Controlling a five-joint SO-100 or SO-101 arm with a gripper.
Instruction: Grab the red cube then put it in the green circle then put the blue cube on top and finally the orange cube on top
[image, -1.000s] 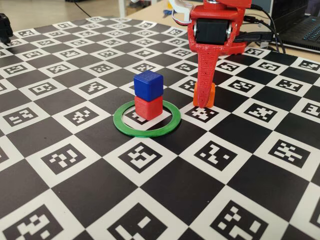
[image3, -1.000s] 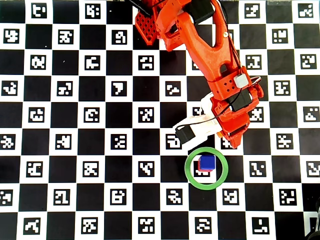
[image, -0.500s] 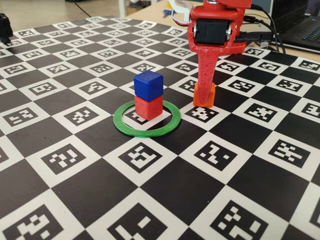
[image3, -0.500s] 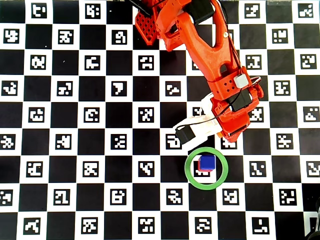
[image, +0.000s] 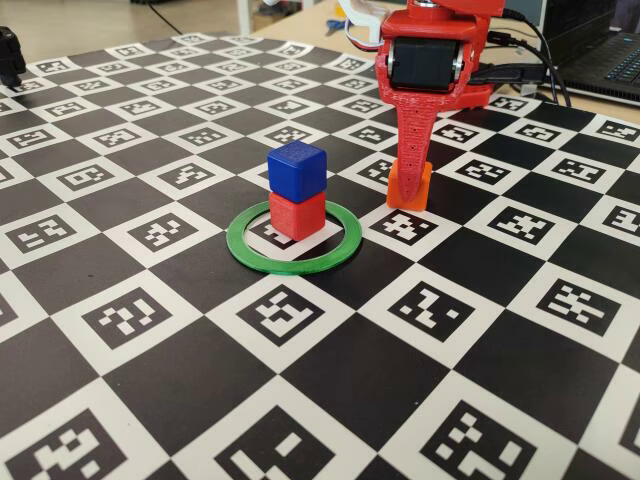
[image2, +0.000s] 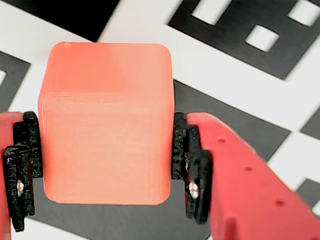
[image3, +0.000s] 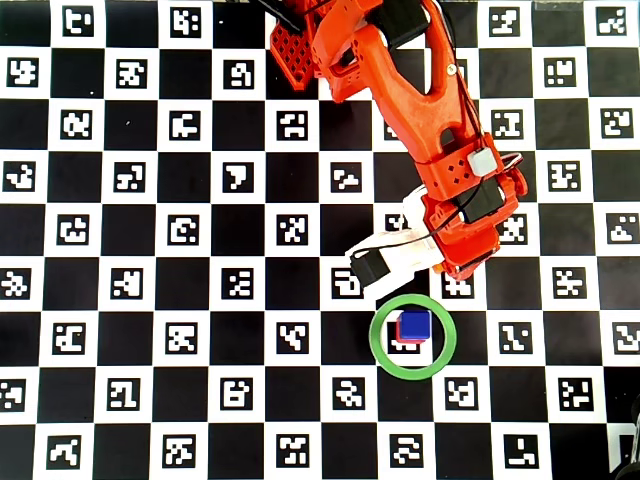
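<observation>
My claw (image2: 107, 165) is clenched on the orange cube (image2: 106, 122); in the wrist view the black pads (image2: 181, 150) press flat on its two opposite sides, and the cube sits square between them. In the fixed view the orange cube (image: 410, 186) looks lifted just clear of the checkered board (image: 300, 400), though I can't be sure of the gap.

What matters for the coming move: the stack lies to the left of my claw (image: 411, 180) in the fixed view and a little nearer the camera. There the blue cube (image: 296, 167) sits on the red cube (image: 297, 214), inside the green ring (image: 293, 237). I judge I must rise above the blue top before crossing, or I'd knock the stack. Nothing else stands between us.

In the overhead view, my arm (image3: 430, 110) hides the orange cube, with the ring (image3: 413, 337) just below the claw.
</observation>
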